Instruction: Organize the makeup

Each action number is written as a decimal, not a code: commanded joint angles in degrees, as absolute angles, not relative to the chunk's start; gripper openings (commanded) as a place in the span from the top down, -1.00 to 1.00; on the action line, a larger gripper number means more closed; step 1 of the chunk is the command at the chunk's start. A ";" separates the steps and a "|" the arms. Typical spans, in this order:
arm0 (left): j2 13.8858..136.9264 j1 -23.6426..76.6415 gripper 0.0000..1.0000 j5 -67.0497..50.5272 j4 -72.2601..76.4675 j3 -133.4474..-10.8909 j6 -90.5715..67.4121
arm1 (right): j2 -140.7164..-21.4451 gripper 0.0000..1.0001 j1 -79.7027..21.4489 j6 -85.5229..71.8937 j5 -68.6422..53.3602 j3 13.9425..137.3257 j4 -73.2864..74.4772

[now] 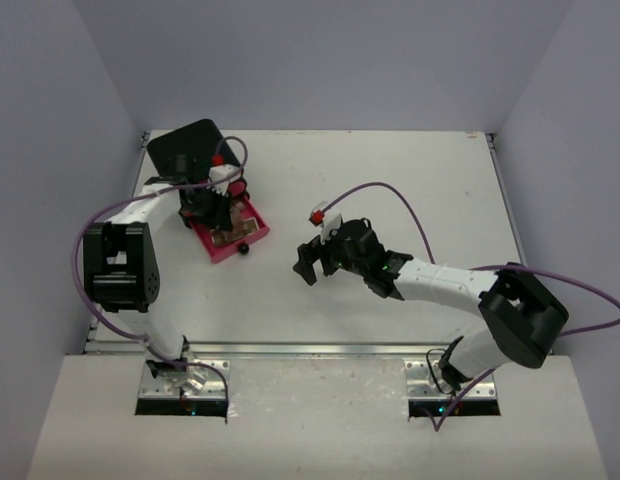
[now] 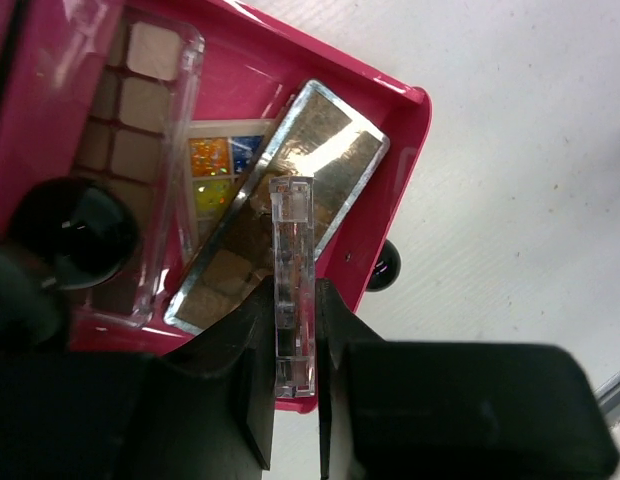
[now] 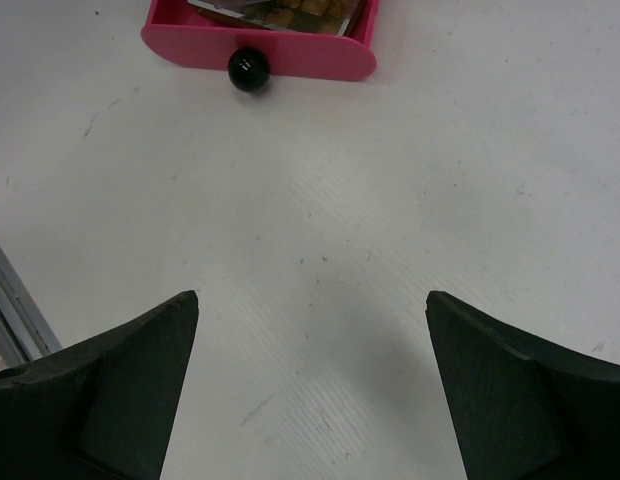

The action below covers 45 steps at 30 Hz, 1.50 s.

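Left wrist: left jaws pinching clear-cased slim palette (image 2: 293,260), edge-on, over pink drawer (image 2: 405,150); right jaws spread.

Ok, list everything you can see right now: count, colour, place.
Box: one, black, table's far left.
Drawer: one, pink, black knob, pulled out.
Clear-lidded palette: one, beige pans, in drawer.
Mirror-edged palette: one, brownish, slanted across drawer.
Square palette: one, multicolour, partly under it.
Round knob: one, black, on box front, above clear-lidded palette.
Clear case: one, transparent, edge-on in left hand.
Table: one, white.
Left hand: shut on clear case, over drawer.
Right hand: open, above table.
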<state>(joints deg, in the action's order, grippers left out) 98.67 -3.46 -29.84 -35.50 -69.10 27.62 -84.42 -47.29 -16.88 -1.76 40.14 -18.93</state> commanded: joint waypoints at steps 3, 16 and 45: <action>101.25 -3.63 0.78 -30.01 -34.27 -70.70 29.93 | -84.26 -0.90 -47.31 -17.19 -3.03 41.34 -19.28; 97.25 -2.83 -0.03 -20.94 -30.76 -71.01 29.93 | -84.95 -0.91 -47.40 -17.58 -5.49 42.61 -17.86; 89.85 2.96 -0.27 3.62 -29.06 -95.55 21.32 | -95.90 -0.78 -53.09 -20.75 1.83 54.05 -14.77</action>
